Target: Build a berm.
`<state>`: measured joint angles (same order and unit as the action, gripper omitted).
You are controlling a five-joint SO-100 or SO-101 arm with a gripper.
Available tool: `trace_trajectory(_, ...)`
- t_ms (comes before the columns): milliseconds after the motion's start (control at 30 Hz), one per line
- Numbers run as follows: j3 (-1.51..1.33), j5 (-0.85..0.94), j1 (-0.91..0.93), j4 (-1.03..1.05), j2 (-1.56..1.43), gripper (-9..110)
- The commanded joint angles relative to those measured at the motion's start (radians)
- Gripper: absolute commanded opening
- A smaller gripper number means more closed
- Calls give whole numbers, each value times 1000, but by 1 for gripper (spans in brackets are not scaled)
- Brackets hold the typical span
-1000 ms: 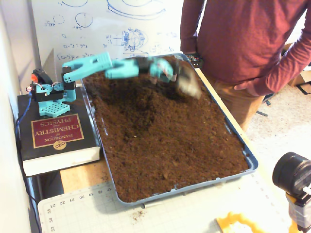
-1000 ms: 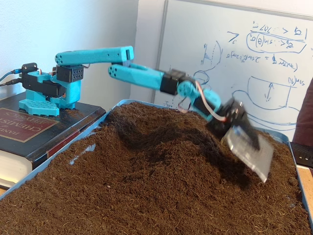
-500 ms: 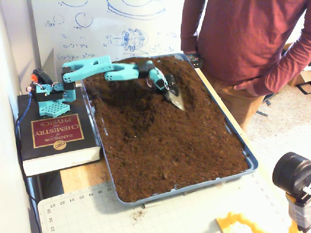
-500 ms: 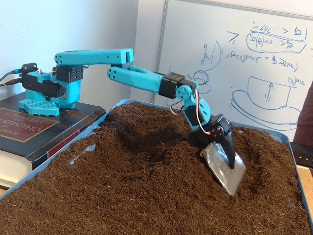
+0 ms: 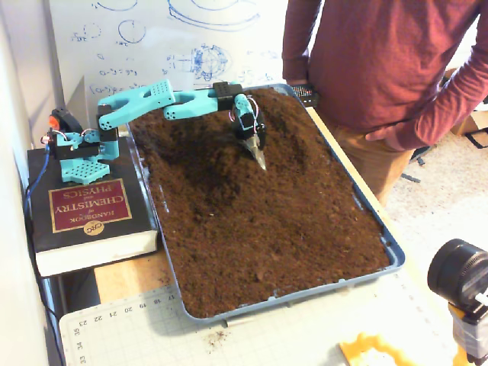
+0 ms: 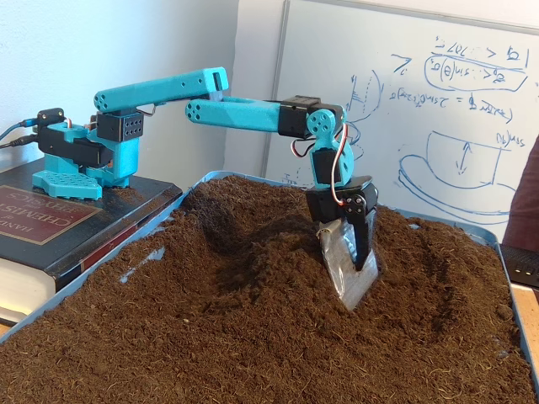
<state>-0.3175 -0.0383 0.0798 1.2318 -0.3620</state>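
Observation:
My teal arm reaches from its base over the far half of a blue tray (image 5: 396,255) filled with dark-brown soil. The gripper (image 5: 258,152) (image 6: 352,252) points straight down and is shut on a clear flat scoop plate (image 5: 261,159) (image 6: 347,278). The plate's tip is pressed into the soil near the middle of the tray's far part. The berm (image 5: 293,137) (image 6: 425,248), a raised ridge of loose soil, lies just left of the scoop in both fixed views. A shadowed hollow (image 6: 244,244) sits to the scoop's left.
The arm's base stands on a thick book (image 5: 84,213) (image 6: 34,223) left of the tray. A person in a red shirt (image 5: 381,61) stands at the tray's far right corner. A whiteboard is behind, and a camera lens (image 5: 457,274) and cutting mat (image 5: 122,328) are in front.
The arm swung the scoop from above the tray's far right leftward toward the middle and lowered it. The plate turned from tilted to tip-down and now digs into the soil.

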Motion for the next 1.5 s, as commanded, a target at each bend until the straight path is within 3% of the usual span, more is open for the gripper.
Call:
trace_trajectory(0, 46, -6, 3, 63, -189, 0)
trace_trajectory(400, 23, -18, 28, 206, -545, 1)
trace_trajectory(567, -61, 5, 123, 387, -699, 1)
trace_trajectory(633, -132, 12, 169, 354, -785, 1)
trace_trajectory(833, -518, 81, 242, -48, -991, 1)
trace_trajectory(1100, -1180, 221, 302, -943, -1039, 1)
trace_trajectory(1233, -1275, 221, 288, -1315, -919, 0)
trace_trajectory(1333, -1212, 218, 259, -1388, -821, 0)
trace_trajectory(1467, -1008, 216, 232, -1330, -657, 0)
